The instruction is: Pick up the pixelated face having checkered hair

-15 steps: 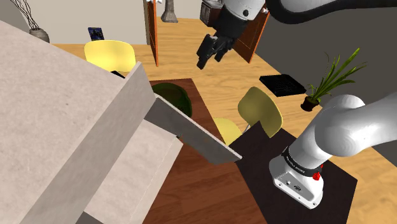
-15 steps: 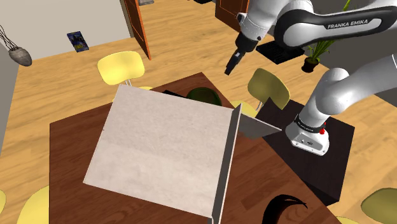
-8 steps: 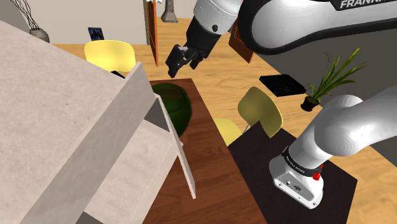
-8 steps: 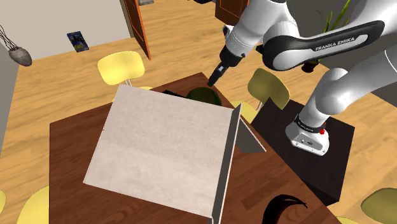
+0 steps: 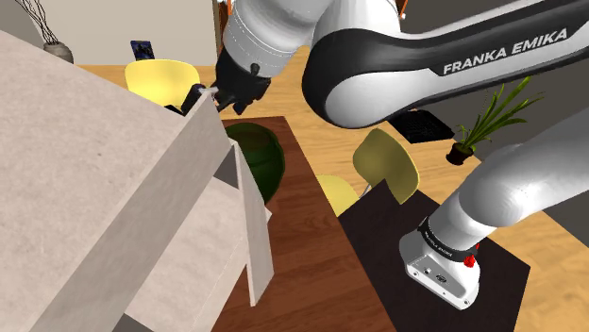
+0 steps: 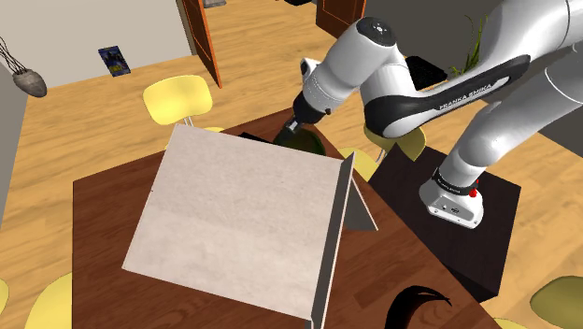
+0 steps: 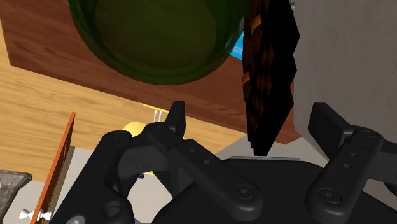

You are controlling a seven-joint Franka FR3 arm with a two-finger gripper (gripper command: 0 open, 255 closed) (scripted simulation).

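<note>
**Mia:** Where is the blocky face (image 7: pixel 270 70)?

**Ben:** It is on the brown table (image 7: pixel 38 44), tucked between the dark green bowl (image 7: pixel 159 38) and the wall of the big grey box (image 7: pixel 350 63). From the hand's camera you can see its checkered hair, all brown and black squares. Its thin side seems to point at the hand.

**Mia:** Has the gripper (image 7: pixel 248 113) got it?

**Ben:** No. The two black fingers stand wide apart and touch nothing, so the hand is empty. It hovers near the face. The hair lines up with the gap, a bit closer to the finger on the box side.

**Mia:** So which step is this?

**Ben:** I think it is the reaching step. The grab is not done yet.

**Mia:** What should come next?

**Ben:** I would go straight on toward the face, with one finger on the bowl side of the hair and one on the box side. Then squeeze. There is not much room, so a finger could bump the box wall or the bowl. Once the hold is firm, lift.
</note>
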